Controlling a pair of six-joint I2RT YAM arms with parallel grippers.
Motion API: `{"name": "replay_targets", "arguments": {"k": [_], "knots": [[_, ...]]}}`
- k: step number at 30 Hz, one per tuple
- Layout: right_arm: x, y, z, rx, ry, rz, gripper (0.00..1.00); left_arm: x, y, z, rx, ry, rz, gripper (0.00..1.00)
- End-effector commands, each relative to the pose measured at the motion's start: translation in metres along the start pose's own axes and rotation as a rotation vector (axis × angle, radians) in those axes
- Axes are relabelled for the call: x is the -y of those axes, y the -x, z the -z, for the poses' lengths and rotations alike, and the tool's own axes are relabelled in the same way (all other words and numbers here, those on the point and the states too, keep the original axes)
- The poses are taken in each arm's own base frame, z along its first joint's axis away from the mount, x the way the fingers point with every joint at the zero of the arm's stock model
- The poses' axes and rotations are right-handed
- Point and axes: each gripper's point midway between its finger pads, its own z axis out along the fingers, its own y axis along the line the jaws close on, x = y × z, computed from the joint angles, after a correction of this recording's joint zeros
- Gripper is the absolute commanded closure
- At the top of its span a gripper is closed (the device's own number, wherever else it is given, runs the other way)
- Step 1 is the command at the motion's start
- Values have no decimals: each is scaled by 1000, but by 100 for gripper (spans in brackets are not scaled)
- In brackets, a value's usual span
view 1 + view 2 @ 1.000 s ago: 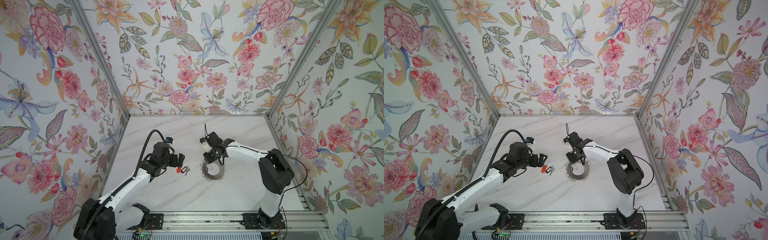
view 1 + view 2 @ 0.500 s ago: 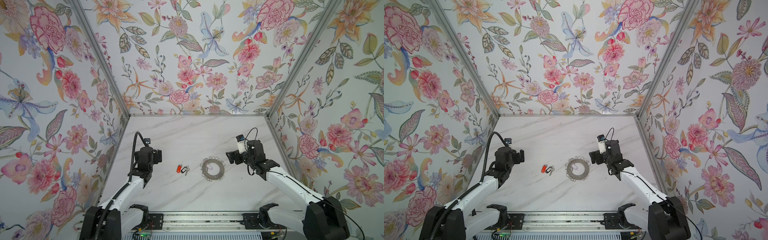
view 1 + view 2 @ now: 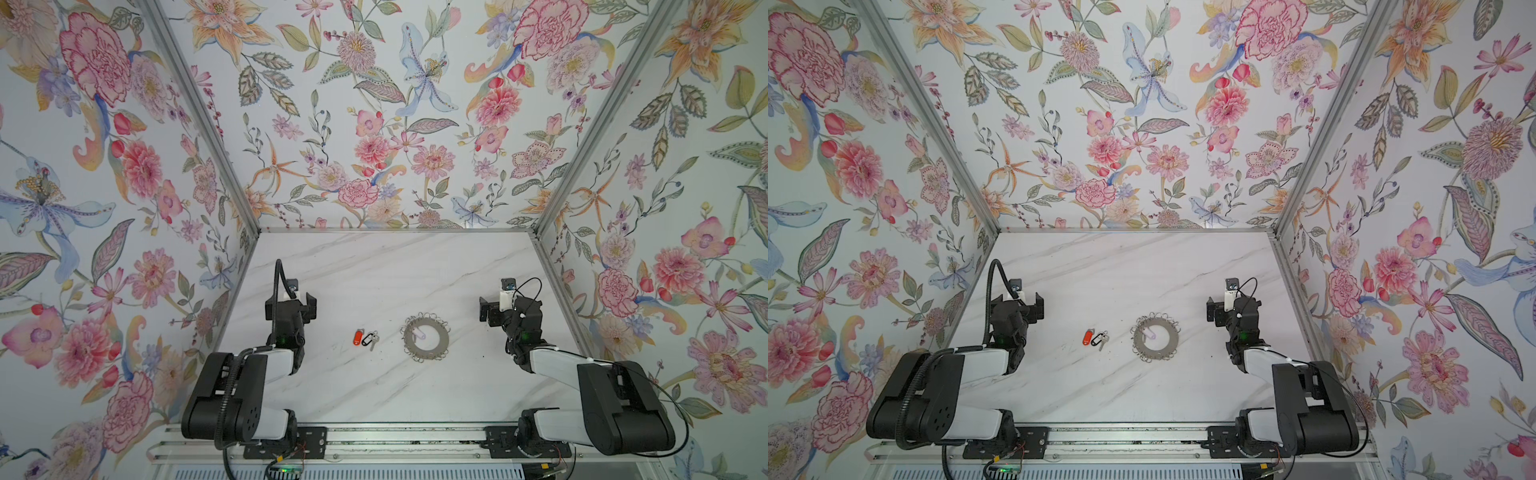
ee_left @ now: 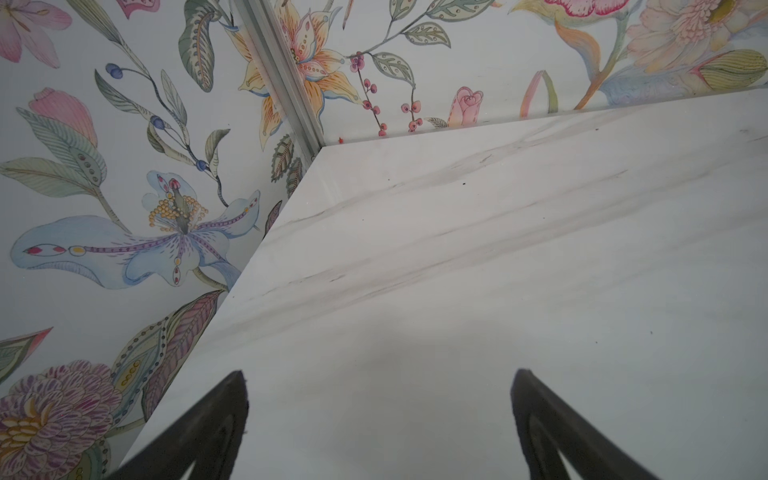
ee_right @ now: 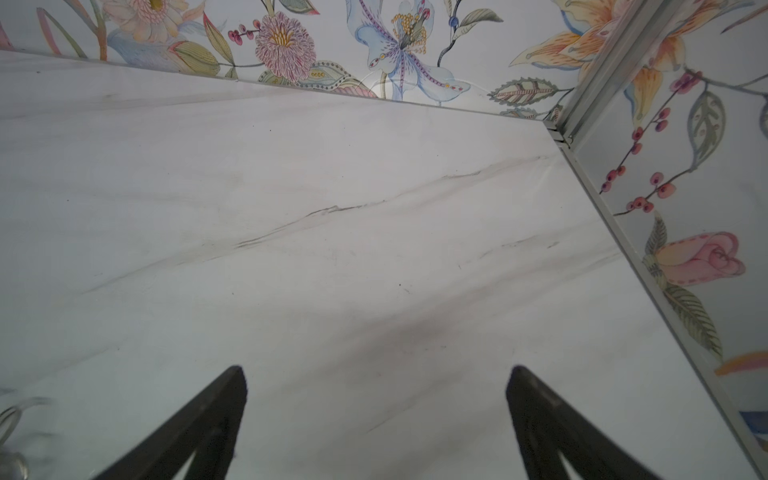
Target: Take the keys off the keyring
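left gripper point(image 4: 379, 374): jaws wide apart, nothing between them. It sits at the left side of the marble table point(image 3: 374, 270), aimed at the back-left corner.
right gripper point(image 5: 376, 370): jaws wide apart and empty. It sits at the right side, aimed toward the back-right corner.
keyring point(image 3: 425, 337): lies flat on the table, right of centre, between the two grippers. Neither gripper touches it.
orange fob point(image 3: 357, 337): on the table left of the keyring, clear of its wire loops point(image 3: 432, 356).
black-rimmed tag point(image 3: 366, 340): just beside the fob on the keyring side, with its silver key point(image 3: 375, 338) pointing toward the front rail. Also clear of the ring.
pale tag point(image 3: 419, 332): inside the ring's hole, in the back-left part, with one end at the inner edge.
long axis: the pale tag lies on a slant, back-left to front-right in both top views.
direction: from the right gripper, ring and pale tag lie inboard, toward table centre and slightly toward the front rail.
nearer arm: right for the ring and pale tag, left for the fob pair.
attachment: too small to tell whether the pale tag is hooked to the ring.
status (judgement): two items look off and the pale tag is the open question.
next (judgement): right gripper swings inboard and closes across the tag's short axis.
risk: the ring is thin and flat, so it may slide or lift with the tag.
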Motion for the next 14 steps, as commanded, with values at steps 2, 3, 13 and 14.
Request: {"name": "replay_targets", "arguments": {"k": [2, 3, 13, 14], "knots": [[5, 20, -1, 154, 38, -22, 1, 11, 34, -10, 152, -64, -3, 1], [7, 18, -2, 170, 39, -33, 1, 13, 32, -11, 132, -74, -7, 0], [14, 8, -6, 157, 25, -63, 1, 11, 35, -1, 186, -93, 9, 1], [14, 9, -6, 160, 25, -60, 1, 11, 34, 0, 189, -95, 9, 1]]}}
